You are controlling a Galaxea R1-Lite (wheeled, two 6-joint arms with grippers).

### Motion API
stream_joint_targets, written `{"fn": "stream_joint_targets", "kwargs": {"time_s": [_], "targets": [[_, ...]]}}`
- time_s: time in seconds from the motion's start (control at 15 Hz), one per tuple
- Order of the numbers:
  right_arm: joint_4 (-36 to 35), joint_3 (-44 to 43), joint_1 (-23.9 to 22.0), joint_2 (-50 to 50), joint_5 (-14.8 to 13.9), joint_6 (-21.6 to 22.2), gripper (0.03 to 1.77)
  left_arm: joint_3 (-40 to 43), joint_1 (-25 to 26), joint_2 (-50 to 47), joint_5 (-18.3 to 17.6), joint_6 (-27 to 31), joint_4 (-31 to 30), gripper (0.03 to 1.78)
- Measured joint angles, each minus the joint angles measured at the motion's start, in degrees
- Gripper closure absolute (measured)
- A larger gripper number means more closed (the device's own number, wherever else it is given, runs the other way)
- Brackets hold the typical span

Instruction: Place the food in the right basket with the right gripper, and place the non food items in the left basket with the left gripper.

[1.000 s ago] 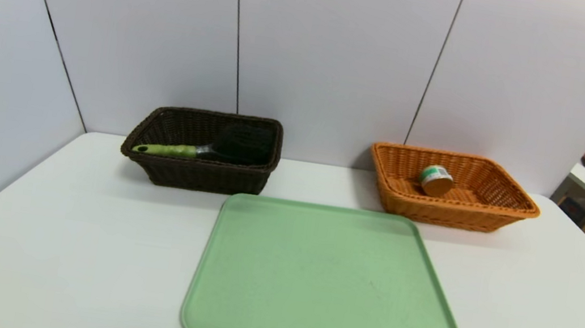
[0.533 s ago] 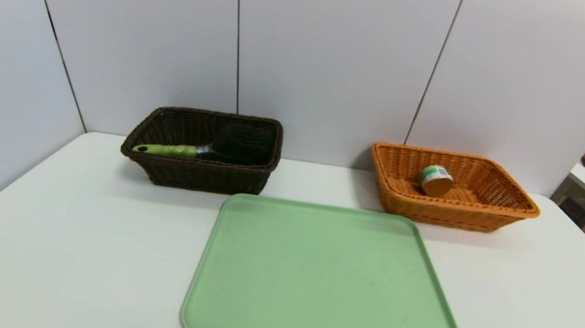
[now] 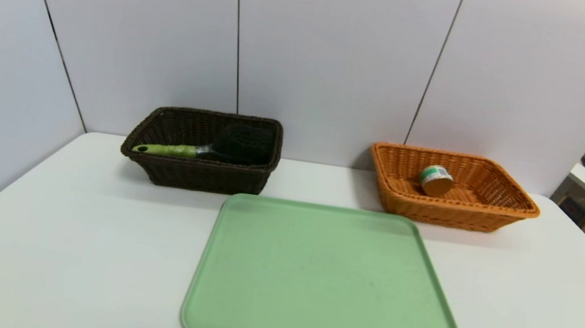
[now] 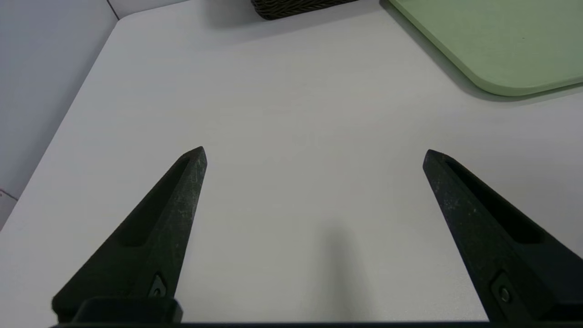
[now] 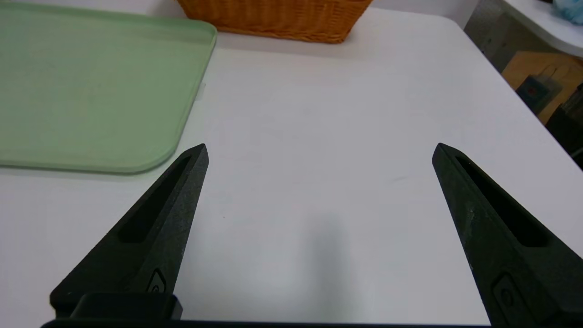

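Sitting way back from everything, the left tool (image 4: 314,152) hangs over bare white surface (image 3: 58,245) with its fingers spread wide, nothing between them. The dark basket (image 3: 203,150) is well ahead of it, holding the spatula (image 3: 214,147); can't spot the marker anywhere, maybe it's hidden in there. The green tray (image 3: 330,284) is in the middle. The right tool (image 5: 319,148) is spread wide too, the orange basket (image 3: 452,189) far ahead with the tin can (image 3: 435,180) lying on its side in it. Both wrist views cut the baskets off.

Dark-brown woven left basket (image 3: 199,168), orange right basket (image 3: 452,206) — pale-green tray (image 3: 327,283).
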Motion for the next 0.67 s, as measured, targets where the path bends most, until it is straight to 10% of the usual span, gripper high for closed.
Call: {"fn": "stream_joint_targets", "kwargs": {"time_s": [0.67], "targets": [[9.4, 0.1, 0.0, 0.1, -1.9, 1.5, 0.11, -0.3, -0.1, -4.2, -1.2, -0.4, 0.4, 0.12]]}}
